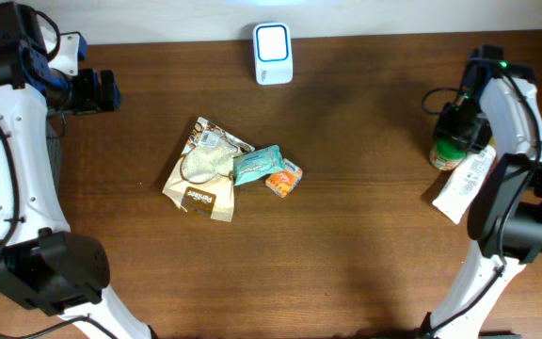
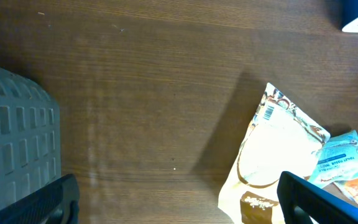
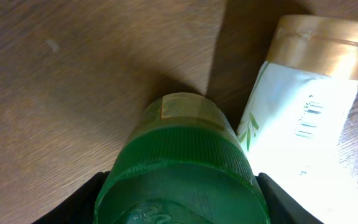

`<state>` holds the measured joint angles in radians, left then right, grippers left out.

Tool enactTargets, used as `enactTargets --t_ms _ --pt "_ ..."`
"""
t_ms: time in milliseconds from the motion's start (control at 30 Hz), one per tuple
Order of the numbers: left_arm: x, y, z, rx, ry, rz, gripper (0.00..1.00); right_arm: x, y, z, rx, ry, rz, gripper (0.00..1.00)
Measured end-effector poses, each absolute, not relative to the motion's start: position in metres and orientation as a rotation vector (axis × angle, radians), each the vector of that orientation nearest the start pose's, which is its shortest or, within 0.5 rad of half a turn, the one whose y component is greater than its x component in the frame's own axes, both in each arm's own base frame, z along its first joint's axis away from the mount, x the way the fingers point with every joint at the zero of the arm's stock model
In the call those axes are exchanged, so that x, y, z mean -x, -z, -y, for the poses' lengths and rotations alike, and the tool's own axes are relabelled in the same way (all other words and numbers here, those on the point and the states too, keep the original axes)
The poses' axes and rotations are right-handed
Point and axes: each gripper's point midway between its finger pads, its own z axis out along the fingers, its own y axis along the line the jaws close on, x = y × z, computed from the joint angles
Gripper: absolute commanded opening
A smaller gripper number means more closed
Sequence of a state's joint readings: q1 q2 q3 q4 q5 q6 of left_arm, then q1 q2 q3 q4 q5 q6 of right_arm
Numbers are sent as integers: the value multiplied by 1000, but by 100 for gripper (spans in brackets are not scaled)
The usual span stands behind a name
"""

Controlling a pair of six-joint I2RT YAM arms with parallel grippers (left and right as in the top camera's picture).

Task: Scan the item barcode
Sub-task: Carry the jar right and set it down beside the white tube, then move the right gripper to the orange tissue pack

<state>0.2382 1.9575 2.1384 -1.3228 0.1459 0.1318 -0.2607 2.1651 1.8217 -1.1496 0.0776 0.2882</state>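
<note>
Gleaming dark wood-grain table [image 1: 365, 235], left gripper [image 1: 109, 91] splayed empty, right gripper [image 1: 456, 132] clamped on green-lidded jar [image 3: 182, 168].

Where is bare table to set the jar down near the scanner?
Bare wood between the scanner and the green-lidded jar in the right gripper, and along the front edge. Crowded: the packet pile at centre, and the white tube beside the jar.

The overhead camera looks straight down on the whole table [image 1: 365, 235]. The left wrist view looks obliquely at the snack pouch [image 2: 278, 155] ahead of the left pincer [image 2: 179, 198] (overhead shares it). The right wrist view sits close above the green-lidded jar [image 3: 182, 174] inside the right pincer [image 3: 182, 208].
</note>
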Motion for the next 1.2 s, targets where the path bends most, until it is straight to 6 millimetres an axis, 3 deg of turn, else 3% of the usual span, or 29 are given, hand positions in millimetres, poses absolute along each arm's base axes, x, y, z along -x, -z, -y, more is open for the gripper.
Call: enactTargets --t_ms 167,200,233,267,500,567,667,800,900,1033,1133,1167,1200 --pt "-444 -239 -82 100 85 -2691 99 -417 -61 138 -897 60 -2924 68" --pt "-444 -239 -82 100 85 -2691 99 -417 -61 139 -896 58 -2924 74" --pt "-444 -239 -82 100 86 -2691 99 -417 -61 139 -896 56 -2925 93" --pt "-444 -239 -82 100 85 -2691 99 -417 -61 138 -895 53 -2926 98" --pt "-444 -239 -82 100 86 -2691 99 -414 -65 134 -903 26 -2941 98" --pt "-444 -239 -82 100 86 -2691 99 -414 -77 134 -903 21 -2943 98" --pt "-444 -239 -82 100 86 -2691 99 -424 -112 131 -857 6 -2912 98" --pt "-444 -239 -82 100 85 -2691 99 -439 -162 95 -632 -102 -2875 98" --pt "-444 -239 -82 100 86 -2692 99 -450 -188 35 -366 -287 -2848 98" --pt "-444 -239 -82 100 86 -2692 99 -451 -192 -38 -107 -446 -2857 99" --pt "-444 -239 -82 100 86 -2691 99 -446 -189 -76 22 -491 -2870 87" --pt "-444 -239 -82 100 86 -2691 99 -446 -189 -82 44 -503 -2869 77" --pt "-444 -239 -82 100 86 -2692 99 -440 -184 -114 148 -526 -2880 73"
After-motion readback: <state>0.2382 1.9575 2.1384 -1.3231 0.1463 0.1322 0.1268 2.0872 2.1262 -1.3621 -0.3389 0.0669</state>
